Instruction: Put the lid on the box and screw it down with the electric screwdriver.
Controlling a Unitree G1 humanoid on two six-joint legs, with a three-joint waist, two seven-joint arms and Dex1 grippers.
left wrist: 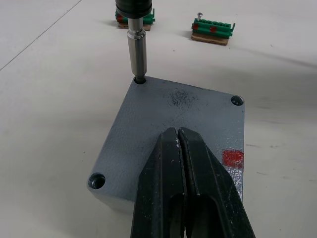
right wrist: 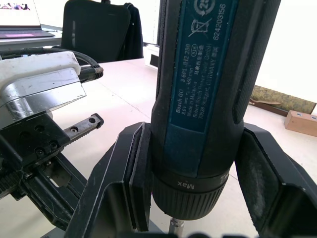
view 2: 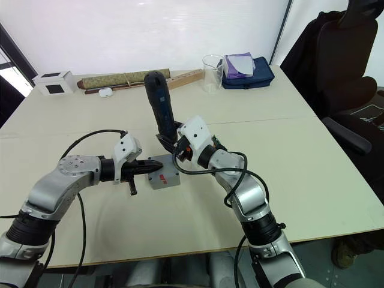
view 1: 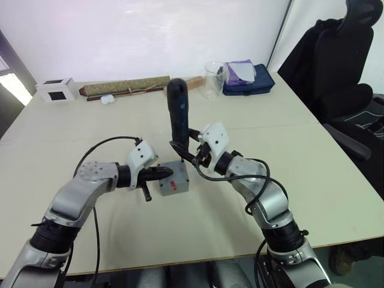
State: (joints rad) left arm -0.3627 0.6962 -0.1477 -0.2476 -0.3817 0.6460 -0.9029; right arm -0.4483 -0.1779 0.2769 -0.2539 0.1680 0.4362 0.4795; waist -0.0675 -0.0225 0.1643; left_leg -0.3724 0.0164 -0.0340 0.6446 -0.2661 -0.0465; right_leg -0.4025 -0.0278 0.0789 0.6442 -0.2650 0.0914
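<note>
The grey lid sits flush on the grey box at the table's middle. My left gripper is shut, its fingertips lying over the lid's top near a red mark. The dark blue electric screwdriver stands nearly upright, and my right gripper is shut on its lower body. Its metal bit rests in the lid's far corner screw hole. In the right wrist view the screwdriver sits between both black fingers.
Along the far table edge lie a white cube, a rolled olive mat, a clear cup and a blue pouch. Two green blocks lie just beyond the box. A black chair stands at the right.
</note>
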